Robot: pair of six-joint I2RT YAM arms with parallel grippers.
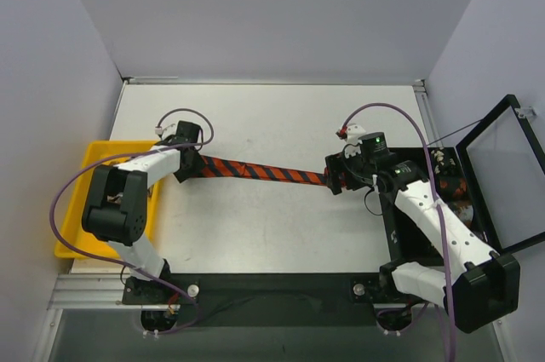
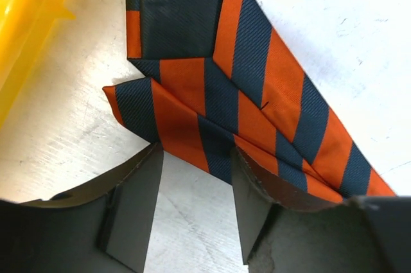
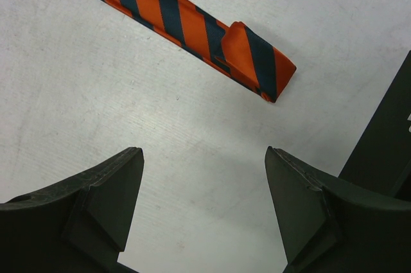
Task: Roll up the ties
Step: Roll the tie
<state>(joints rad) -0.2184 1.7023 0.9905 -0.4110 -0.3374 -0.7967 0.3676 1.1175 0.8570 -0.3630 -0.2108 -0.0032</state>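
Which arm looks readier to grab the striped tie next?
Left, probably. The left gripper sits at the striped tie, fingers against its wide end; the right gripper hangs open over the table, apart from the narrow tip.

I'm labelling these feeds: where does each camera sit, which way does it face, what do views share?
Top external: above and behind the arms, looking down on the table; both arms whole, left gripper and right gripper near the tie's ends.
Left wrist: on the left arm, looking down past its fingers at the tie's wider end and yellow tray.
Right wrist: on the right arm, looking down past its fingers at the tie's narrow end.
Shared: all see the tie; top and left wrist, the tray.
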